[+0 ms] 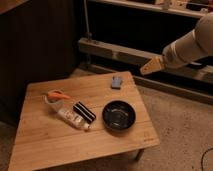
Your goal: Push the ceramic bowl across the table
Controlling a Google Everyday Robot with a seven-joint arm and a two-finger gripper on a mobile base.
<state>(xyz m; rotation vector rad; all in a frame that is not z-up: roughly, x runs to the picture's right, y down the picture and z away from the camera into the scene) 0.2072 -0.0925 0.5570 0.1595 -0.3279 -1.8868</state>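
Sitting on the right half of the table (55, 147), toward its near edge, the ceramic bowl (119, 115) stands upright and glossy black. Just left of it lie a dark striped packet (84, 111) and a pale tube (72, 119). Farther left sits a white container (54, 99) with an orange item. A small blue-grey block (117, 82) rests near the far edge. Beyond the table's far right corner, the gripper (145, 70) hangs in the air, well apart from the bowl; whether it is open or closed cannot be told.

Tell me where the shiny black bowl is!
In the camera view, the round glossy black ceramic bowl sits on the light-wood table, right side, beside a black bar; the tool hovers beyond the far right corner.
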